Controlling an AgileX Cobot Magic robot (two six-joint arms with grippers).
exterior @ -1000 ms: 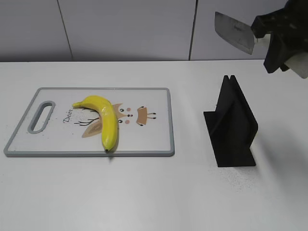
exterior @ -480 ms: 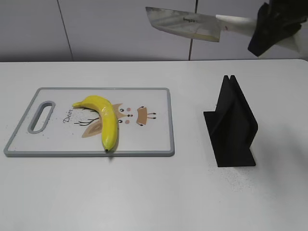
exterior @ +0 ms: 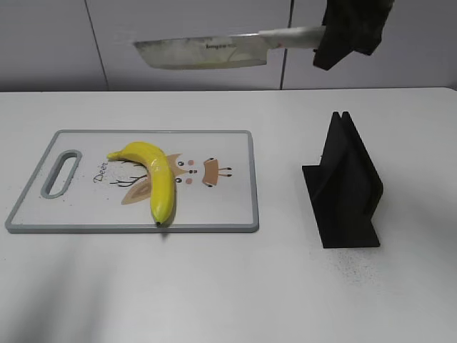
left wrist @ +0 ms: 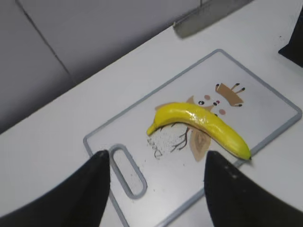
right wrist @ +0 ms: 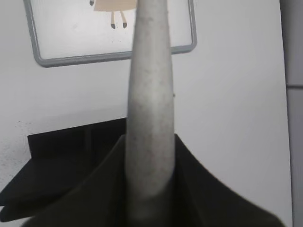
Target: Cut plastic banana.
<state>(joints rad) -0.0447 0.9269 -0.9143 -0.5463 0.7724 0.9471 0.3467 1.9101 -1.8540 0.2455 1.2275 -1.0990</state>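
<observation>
The plastic banana [exterior: 156, 176] lies whole on the grey-rimmed cutting board [exterior: 228, 204]; it also shows in the left wrist view [left wrist: 201, 123]. My right gripper [exterior: 341, 32] is shut on the pale handle of a knife [exterior: 203, 52], held level high above the board's far edge, blade pointing left. The handle [right wrist: 149, 118] fills the right wrist view between the jaws [right wrist: 150, 156]. My left gripper [left wrist: 156, 165] is open and empty above the board's handle-hole end [left wrist: 127, 170]; it is outside the exterior view.
A black knife stand [exterior: 344, 184] stands upright on the white table right of the board, also in the right wrist view [right wrist: 66, 151]. A grey panelled wall runs behind the table.
My right gripper has swung the knife leftward from the top right corner until its blade hangs over the board's far edge. The banana has not moved.
</observation>
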